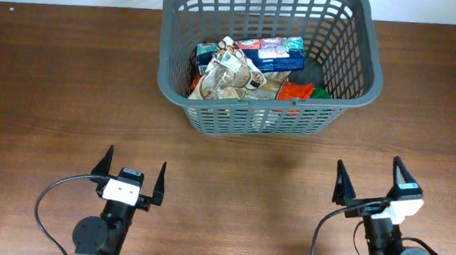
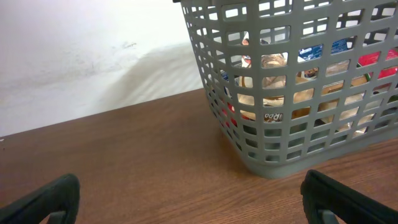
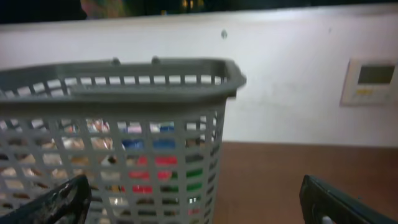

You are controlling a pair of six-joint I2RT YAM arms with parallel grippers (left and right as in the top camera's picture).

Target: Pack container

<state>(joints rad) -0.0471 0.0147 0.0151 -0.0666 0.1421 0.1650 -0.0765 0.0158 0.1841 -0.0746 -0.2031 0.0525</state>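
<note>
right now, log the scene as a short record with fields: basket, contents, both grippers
container: dark grey slotted basket, upright, far side of the table
contents: blue packet, tan packet, orange-red packet, piled inside
left gripper: open, empty, near side, apart from the container
right gripper: open, empty, near side, apart from the container
</note>
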